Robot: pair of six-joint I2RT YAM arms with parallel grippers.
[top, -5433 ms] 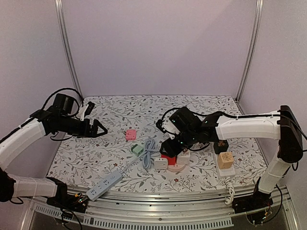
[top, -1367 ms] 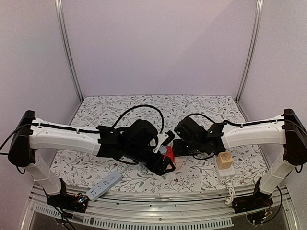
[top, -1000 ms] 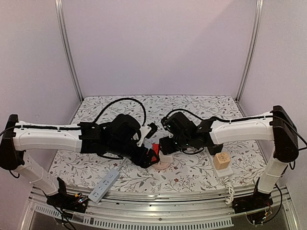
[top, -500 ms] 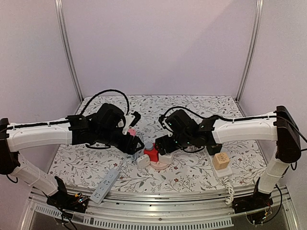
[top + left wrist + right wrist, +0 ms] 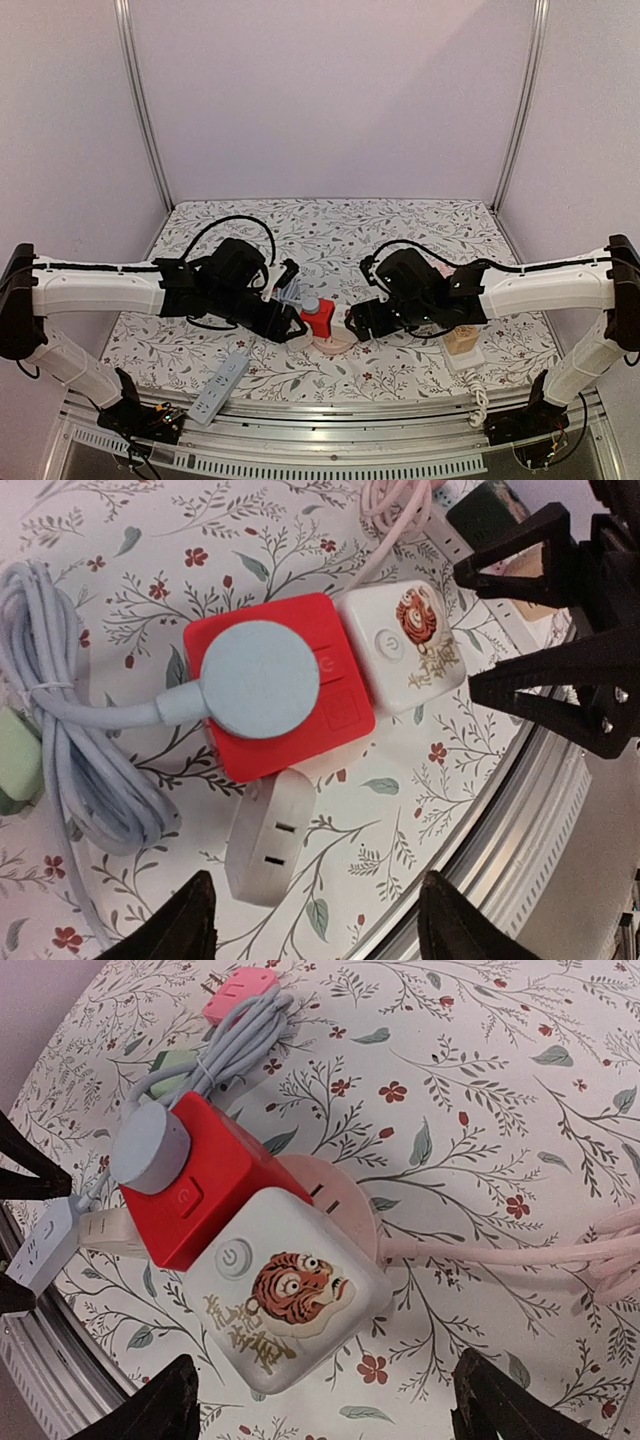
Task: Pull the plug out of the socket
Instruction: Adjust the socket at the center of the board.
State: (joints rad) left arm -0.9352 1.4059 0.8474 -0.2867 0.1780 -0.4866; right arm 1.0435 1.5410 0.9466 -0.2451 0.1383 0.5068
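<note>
Near the middle of the front edge of the table point(image 5: 420, 225), advisable to pinch the hard, smooth grey plug point(image 5: 258, 680) by its round rim, not the soft cable point(image 5: 60, 745), while pinning the probably light red socket point(image 5: 340, 715) beneath, with left gripper point(image 5: 318, 880) and right gripper point(image 5: 325, 1360) both spread and empty.

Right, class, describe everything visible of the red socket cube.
The red socket cube looks like smooth plastic with rounded edges and buttons on one face. It sits on a round pink base on the flowered table, nothing gripping it. A round grey plug is seated in its top face, cord trailing away. A white tiger-printed cube presses against one side; a white adapter lies by another.
</note>
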